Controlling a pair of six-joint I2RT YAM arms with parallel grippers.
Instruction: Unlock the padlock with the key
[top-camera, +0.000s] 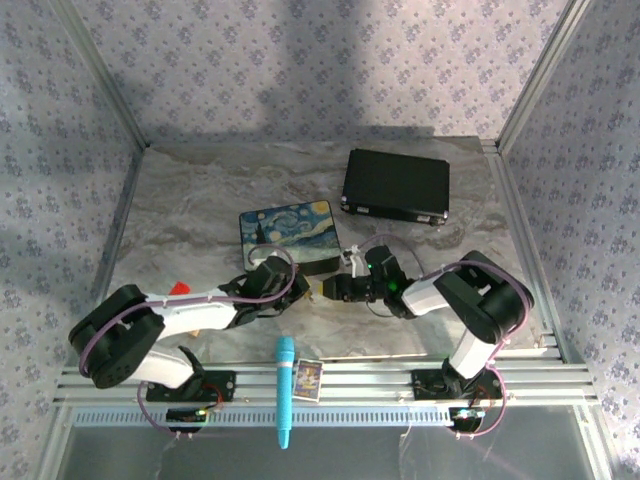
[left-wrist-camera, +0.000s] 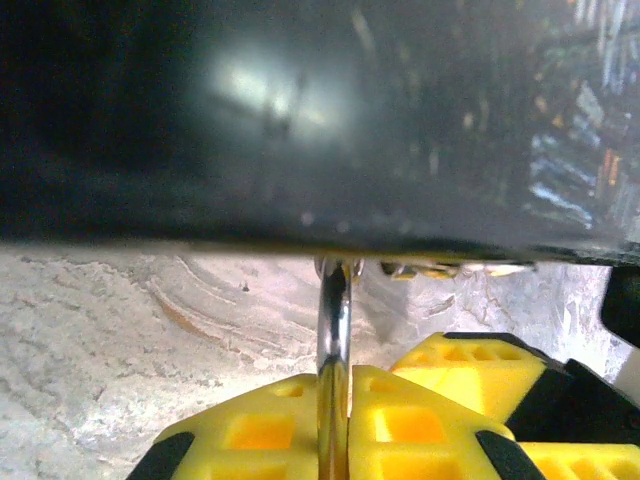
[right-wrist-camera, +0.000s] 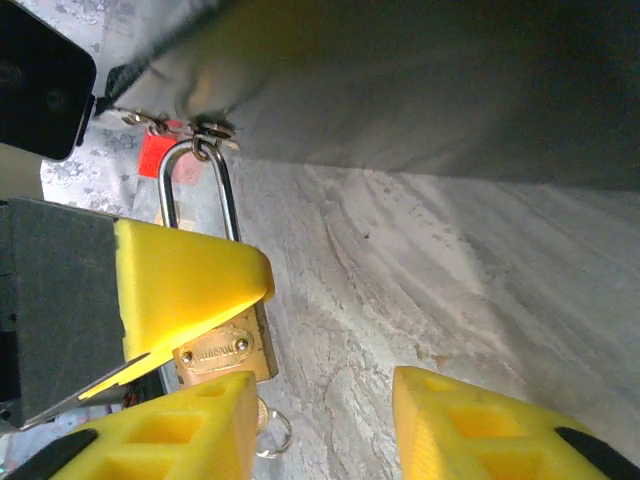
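Nearest, on the rail at the table's front edge, lie a teal pen and a small card, well apart from the work. Beyond them the two arms meet at mid-table.

The right hand has its yellow fingers apart, with bare marble table showing between them. The key, a pale stub with a wire ring, sits just beside one finger at the lower end of the padlock. Whether it is seated in the lock cannot be told.

The left hand is clamped on the padlock, one pad covering the top of the brass body. The padlock's long axis runs away from the right hand, body near and silver shackle far. The shackle's loop is hooked through the hasp of the painted box.

The box's dark wall closes off the far side, and open marble lies beside the padlock in the right wrist view. Farther back sits a black case, apart from the box.
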